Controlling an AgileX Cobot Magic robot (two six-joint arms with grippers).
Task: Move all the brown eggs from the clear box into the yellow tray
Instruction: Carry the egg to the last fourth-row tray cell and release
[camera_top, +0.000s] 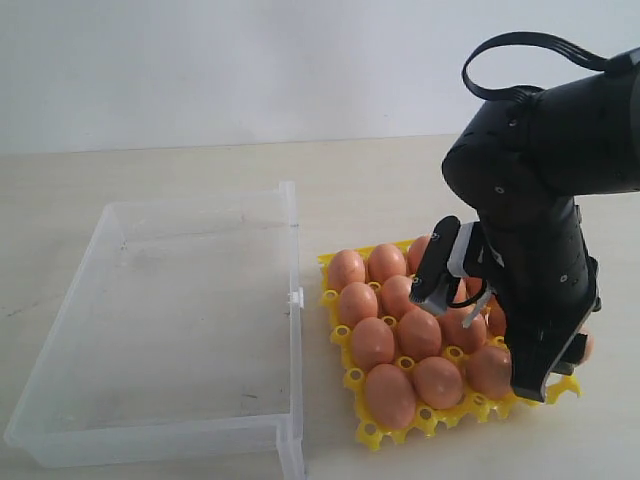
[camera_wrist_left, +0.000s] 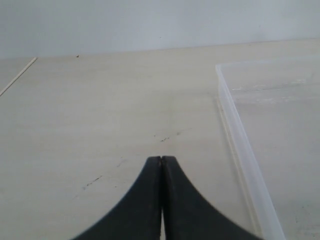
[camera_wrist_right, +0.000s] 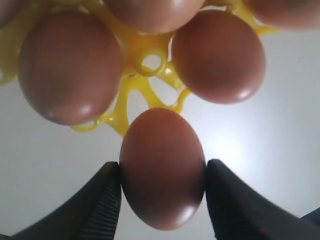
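The yellow tray (camera_top: 440, 415) lies right of the clear box (camera_top: 150, 330), and several brown eggs (camera_top: 418, 332) fill its cups. No eggs show inside the clear box. My right gripper (camera_wrist_right: 162, 170) is shut on one brown egg (camera_wrist_right: 162, 150), a ribbed finger on each side, just beside the tray's corner (camera_wrist_right: 150, 62). In the exterior view the right arm (camera_top: 545, 290) hangs over the tray's right side and hides those jaws; a sliver of egg (camera_top: 586, 346) peeks out beside it. My left gripper (camera_wrist_left: 161, 159) is shut and empty, near the box wall (camera_wrist_left: 240, 145).
The pale table (camera_top: 380, 180) runs back to a white wall. The clear box has a small latch tab (camera_top: 296, 297) facing the tray. The left arm does not show in the exterior view.
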